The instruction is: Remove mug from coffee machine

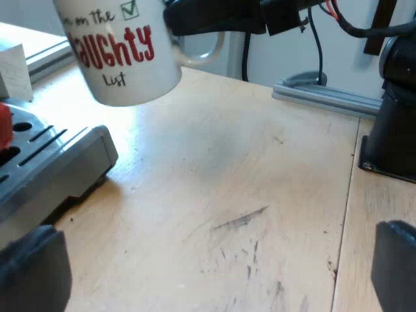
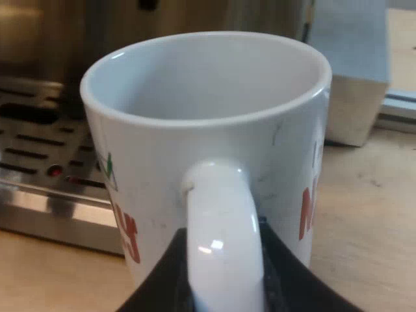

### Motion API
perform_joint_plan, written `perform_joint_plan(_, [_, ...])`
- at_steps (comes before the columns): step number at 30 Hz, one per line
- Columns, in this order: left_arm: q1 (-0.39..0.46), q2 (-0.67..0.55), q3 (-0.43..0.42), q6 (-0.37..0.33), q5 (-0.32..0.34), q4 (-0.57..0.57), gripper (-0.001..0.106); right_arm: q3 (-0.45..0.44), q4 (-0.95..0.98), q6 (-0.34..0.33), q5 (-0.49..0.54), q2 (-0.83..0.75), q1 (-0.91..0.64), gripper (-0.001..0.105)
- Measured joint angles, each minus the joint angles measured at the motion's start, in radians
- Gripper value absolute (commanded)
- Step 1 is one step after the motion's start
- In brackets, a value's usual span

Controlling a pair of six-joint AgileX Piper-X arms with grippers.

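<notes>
Mug: white, with red lettering and a green tick box. It hangs in the air, tilted, held by its handle. My right gripper is clenched on that handle, one black finger on each side of it.

Position: in the left wrist view the mug's base is above the bare surface, just beyond the edge of the drip tray. It touches neither the tray nor the surface. In the right wrist view the slotted metal tray of the espresso machine lies behind the mug, not under it.

Status, as a judgement:
1. Grasp: done.
2. Lift off the tray: done, as far as these views show.
3. Set-down and release: not yet done. This is what is left.

No liquid shows in the visible part of the mug's inside; its bottom is hidden.

My left gripper is released, its fingers wide apart. It is low over the surface, near the tray's corner, and holds nothing.

Surface: light wood, with a seam between two boards and dark scuff marks near my left gripper. The stretch beside the tray carries nothing and would serve for set-down.

Room: a grey metal rail lies along the far edge of the surface against a pale wall. A pale box stands beside the machine, and the dark base of an arm sits on the surface near the rail.
</notes>
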Motion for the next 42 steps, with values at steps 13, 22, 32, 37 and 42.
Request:
perform_joint_plan(13, [0.000, 0.129, 0.000, -0.046, -0.002, -0.078, 0.095, 0.000, 0.089, 0.021, 0.165, -0.030, 0.000, 0.000])
perform_joint_plan(22, [0.000, 0.268, 0.002, -0.049, -0.006, -0.218, 0.095, 0.066, 0.088, 0.115, 0.200, -0.030, -0.078, 0.000])
perform_joint_plan(32, [0.000, 0.296, 0.015, -0.050, -0.061, -0.219, 0.095, 0.161, -0.028, 0.133, 0.109, -0.030, -0.254, 0.000])
perform_joint_plan(37, [0.000, 0.296, 0.015, -0.050, -0.128, -0.219, 0.095, 0.203, -0.108, 0.098, 0.105, -0.030, -0.272, 0.000])
perform_joint_plan(42, [0.000, 0.296, 0.015, -0.050, -0.147, -0.219, 0.095, 0.282, -0.331, -0.071, 0.086, -0.030, -0.271, 0.000])
